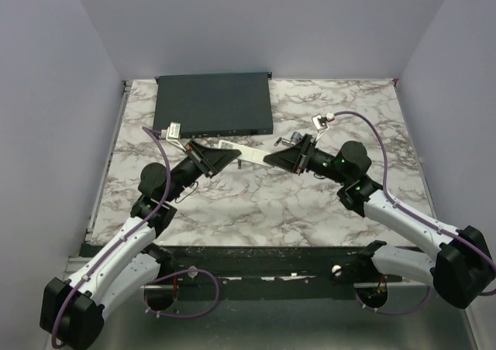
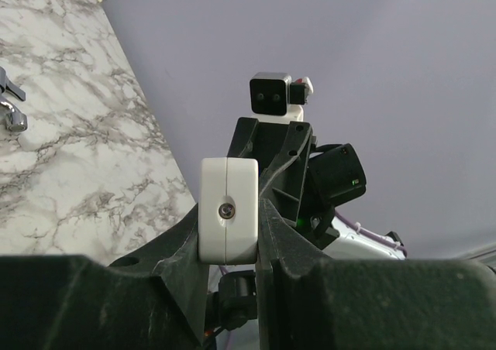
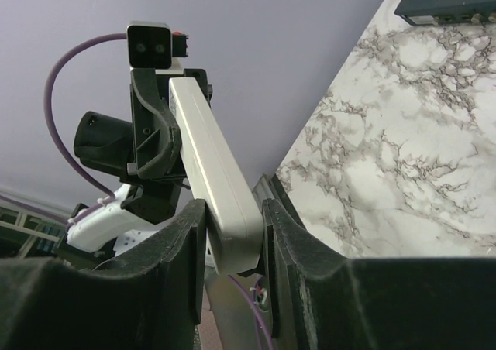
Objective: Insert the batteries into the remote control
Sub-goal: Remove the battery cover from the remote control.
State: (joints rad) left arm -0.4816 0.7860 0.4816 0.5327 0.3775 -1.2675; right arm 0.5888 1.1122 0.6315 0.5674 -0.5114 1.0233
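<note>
1. You have the slim white plastic remote control (image 1: pixel 249 149) spanning between both arms at mid-tabletop, just in front of the large flat dark-grey box (image 1: pixel 213 102).
2. Left pincer (image 1: pixel 235 155): clamped on one end of the remote. Right pincer (image 1: pixel 269 158): clamped on the other end.
3. The bare marble tabletop (image 1: pixel 256 203) lies open towards the arm bases and out to both side edges.
4. Only the left wrist view gives you the remote's end face, with a single screw (image 2: pixel 227 209). The right wrist view shows its long side.
5. The markings on the box's front edge are too small to read.
</note>
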